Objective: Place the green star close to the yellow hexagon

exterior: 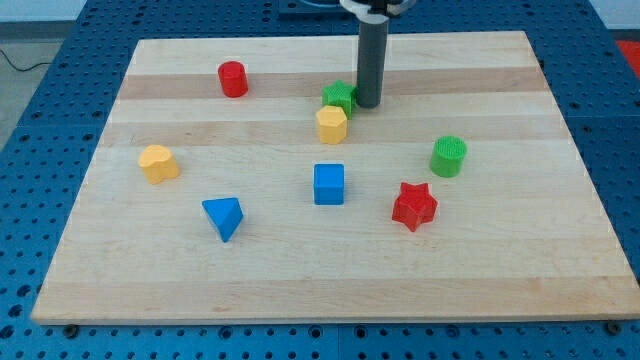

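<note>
Blue perforated metal was seen around a pale wooden tabletop (300, 270), on which eight small blocks were spread. Near the view's top centre, the dark rod came down from above, and my tip (367, 104) was set on the wood just to the view's right of the green star (339, 96), touching it or very nearly so. No gripper was carried by the arm, so no opening or hold could be told; only the plain rod was shown. The green star was found directly above the yellow hexagon (332, 124) in the view, the two pressed together or almost so, with the star partly hidden behind the hexagon's upper edge. A red cylinder (233, 78) was placed well to the view's left of that pair, near the top. A second yellow block (159, 162), its shape not clearly made out, was seen at the far left. A blue triangular block (223, 217) lay toward the bottom left, and a blue cube (328, 184) stood below the hexagon. At the view's right, a green cylinder (448, 156) was seen, with a red star (414, 205) just below and left of it.
</note>
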### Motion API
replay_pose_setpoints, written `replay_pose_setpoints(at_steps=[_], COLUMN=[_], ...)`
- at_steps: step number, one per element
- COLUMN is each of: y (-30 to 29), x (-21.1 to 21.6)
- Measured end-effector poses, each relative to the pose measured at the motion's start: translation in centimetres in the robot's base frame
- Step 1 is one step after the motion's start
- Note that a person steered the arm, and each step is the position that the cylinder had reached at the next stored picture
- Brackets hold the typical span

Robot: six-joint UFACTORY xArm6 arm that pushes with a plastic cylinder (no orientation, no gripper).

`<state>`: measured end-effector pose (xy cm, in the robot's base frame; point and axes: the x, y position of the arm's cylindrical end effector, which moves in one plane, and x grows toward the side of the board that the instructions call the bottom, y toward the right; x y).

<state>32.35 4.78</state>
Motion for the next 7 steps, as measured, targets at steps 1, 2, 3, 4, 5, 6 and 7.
replay_pose_setpoints(at_steps=[1,2,3,4,5,6,7], y=[0.0,-2.1,-5.8,-7.6,-7.5,-7.1,-5.9], x=[-2.9,-3.8,-3.9,-3.1,-2.0,0.2,0.9])
